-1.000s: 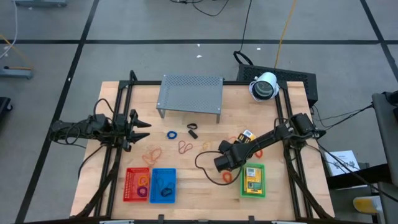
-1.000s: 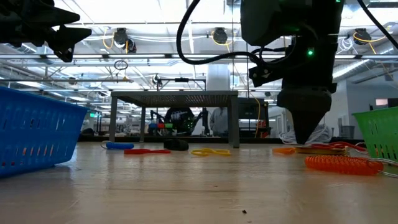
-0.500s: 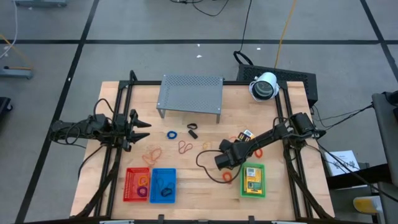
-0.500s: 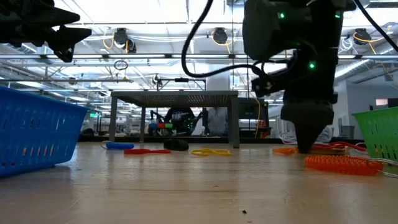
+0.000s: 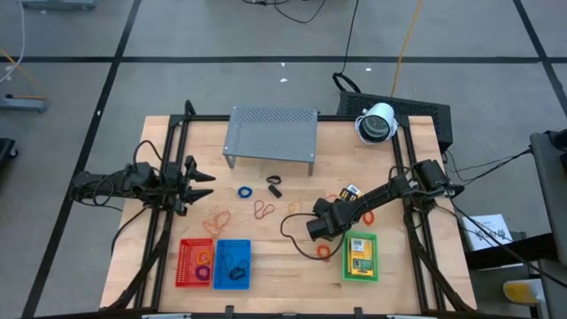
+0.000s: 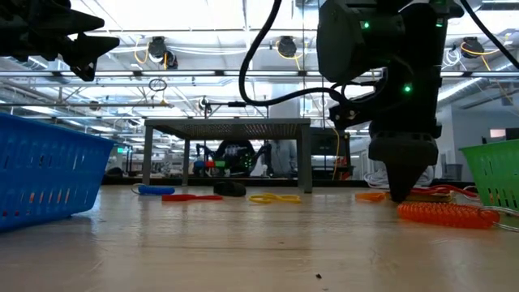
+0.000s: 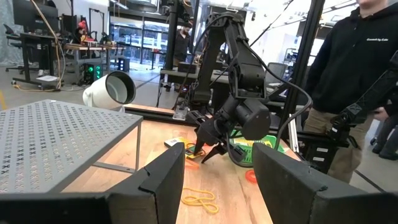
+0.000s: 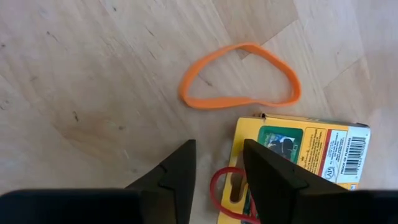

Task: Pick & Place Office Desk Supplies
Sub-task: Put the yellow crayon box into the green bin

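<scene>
We see the right claw lowered close to the worktop toward its right edge, its 2 fingers parted with nothing between them. Its wrist view shows the finger tips just above a yellow packet lying flat, with an orange rubber band just beside the packet's edge. A thin red loop lies over the packet's hanging tab, partly cut off by the fingers, so we cannot tell whether a tip touches it. From above, the arm hides only part of that packet.

The left claw waits above the worktop's left edge, its fingers spread and empty.

Near the middle of the worktop lie a small blue ring, a black clip, and several thin red and orange bands, too fine to count. An orange coiled piece lies near the front right; what it is we cannot make out. The green basket by the front edge holds 1 yellow packet. The red basket and blue basket sit side by side at the front left, their contents hard to read. A grey perforated shelf stands at the back edge. A person in a dark top stands beyond the worktop, cut off at the frame's edge.
</scene>
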